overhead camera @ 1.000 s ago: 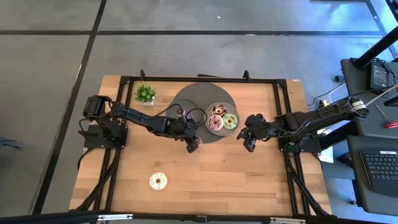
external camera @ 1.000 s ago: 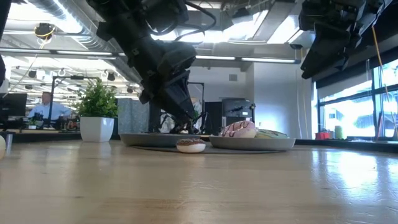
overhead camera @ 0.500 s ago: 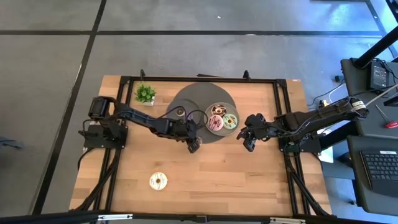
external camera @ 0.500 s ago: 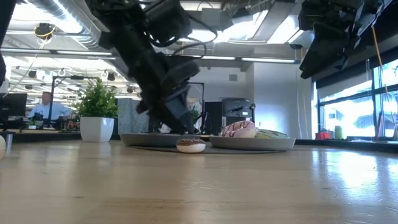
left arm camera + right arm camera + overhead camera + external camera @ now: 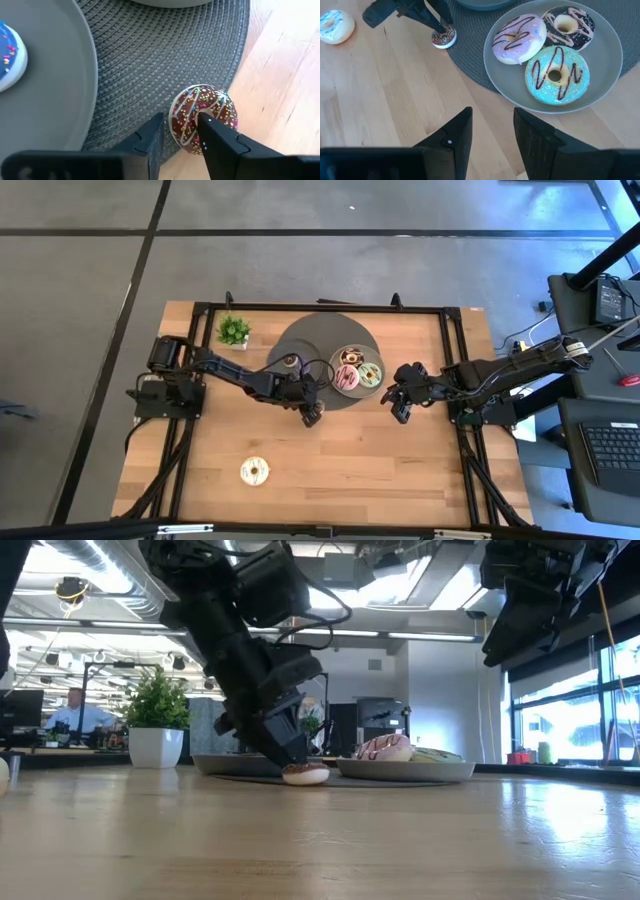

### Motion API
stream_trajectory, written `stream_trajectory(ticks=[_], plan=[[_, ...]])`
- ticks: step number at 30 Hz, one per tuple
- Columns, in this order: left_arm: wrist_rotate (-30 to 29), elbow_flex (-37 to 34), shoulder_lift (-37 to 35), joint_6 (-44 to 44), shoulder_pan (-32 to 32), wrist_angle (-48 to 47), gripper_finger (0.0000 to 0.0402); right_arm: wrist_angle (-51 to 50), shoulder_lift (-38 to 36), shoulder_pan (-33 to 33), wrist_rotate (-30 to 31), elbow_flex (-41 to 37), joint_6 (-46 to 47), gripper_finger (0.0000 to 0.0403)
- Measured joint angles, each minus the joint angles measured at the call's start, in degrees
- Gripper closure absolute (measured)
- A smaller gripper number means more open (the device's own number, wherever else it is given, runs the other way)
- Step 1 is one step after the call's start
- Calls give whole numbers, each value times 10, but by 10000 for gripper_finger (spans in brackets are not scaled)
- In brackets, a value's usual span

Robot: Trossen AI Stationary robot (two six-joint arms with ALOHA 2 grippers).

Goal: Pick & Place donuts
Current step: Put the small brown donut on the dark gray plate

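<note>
The small grey plate (image 5: 610, 65) holds 3 frosted donuts (image 5: 555, 74).

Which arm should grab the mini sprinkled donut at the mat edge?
Left. The left gripper is already down at the mini sprinkled donut, fingers open on either side of its rim. The right gripper hangs open above bare wood, past the small plate.

Overhead, table-level and 2 wrist views share the plate (image 5: 372, 385)

wooden table (image 5: 350, 450), woven mat (image 5: 310, 330), cream-white donut (image 5: 255, 471), potted plant (image 5: 234, 332)
</note>
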Motion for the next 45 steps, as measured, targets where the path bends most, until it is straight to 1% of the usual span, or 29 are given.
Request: stream_trajectory(ticks=[3,6,16,20,23,26,31,34,38,42,45], plan=[[4,0,0,1,0,0,297,0,0,0,0,0,0,257],[21,0,1,1,0,0,312,0,0,0,0,0,0,257],[28,1,5,1,0,4,390,0,0,0,0,0,-1,257],[38,1,-12,1,6,0,394,0,0,0,0,0,-1,257],[41,1,-41,2,14,-15,395,-1,0,0,0,0,-1,257],[37,1,-86,2,27,-69,396,-6,0,0,0,0,-1,257],[-25,1,-171,1,54,-201,397,-13,0,0,0,0,-8,257],[-39,-4,-206,-9,77,-245,397,-12,0,0,0,0,-13,257],[-25,-37,-219,-41,107,-221,397,-13,0,0,0,0,-16,257],[3,-81,-205,-66,128,-151,397,-13,0,0,0,0,-16,257],[13,-101,-192,-87,138,-109,397,-13,0,0,0,0,-16,257]])
